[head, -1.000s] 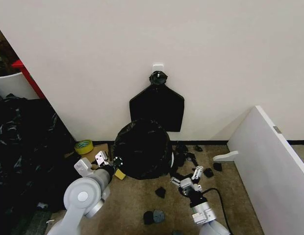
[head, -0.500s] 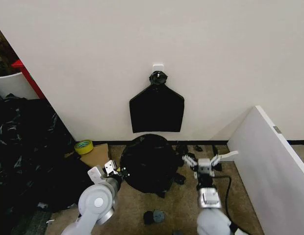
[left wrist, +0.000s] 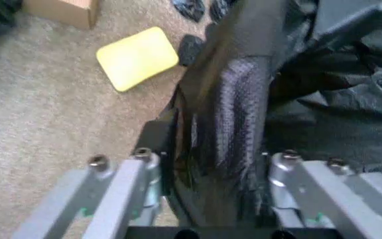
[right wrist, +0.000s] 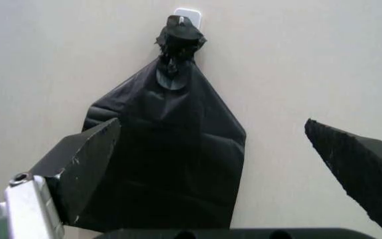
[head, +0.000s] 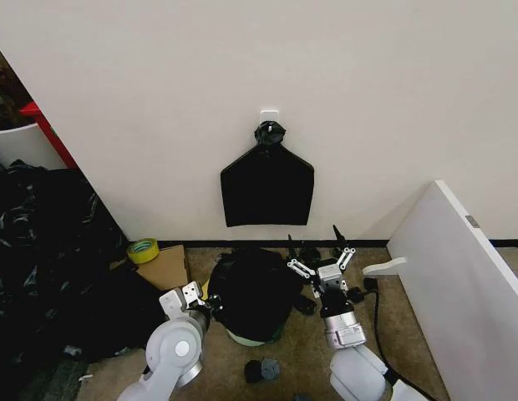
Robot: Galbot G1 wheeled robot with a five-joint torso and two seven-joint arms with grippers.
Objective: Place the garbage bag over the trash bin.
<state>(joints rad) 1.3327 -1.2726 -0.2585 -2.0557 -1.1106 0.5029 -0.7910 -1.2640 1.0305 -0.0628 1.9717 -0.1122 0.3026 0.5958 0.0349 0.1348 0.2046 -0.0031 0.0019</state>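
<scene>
the thin crinkly black plastic garbage bag (head: 252, 288) is draped over the round cream-white plastic trash bin (head: 246, 337) on the carpet floor. the left gripper (left wrist: 211, 164) is opening its jaws at the bag's edge. the right gripper (head: 317, 247), beside the bin, has jaws spread, pointing at the wall.

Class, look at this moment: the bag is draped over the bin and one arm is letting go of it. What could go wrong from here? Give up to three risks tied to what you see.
1. The left end effector is opening at the garbage bag; pulling away might tear the thin film or tip the trash bin.
2. The right end effector is open beside the bag, so that side could slip off.
3. Black scraps on the floor could snag.
</scene>
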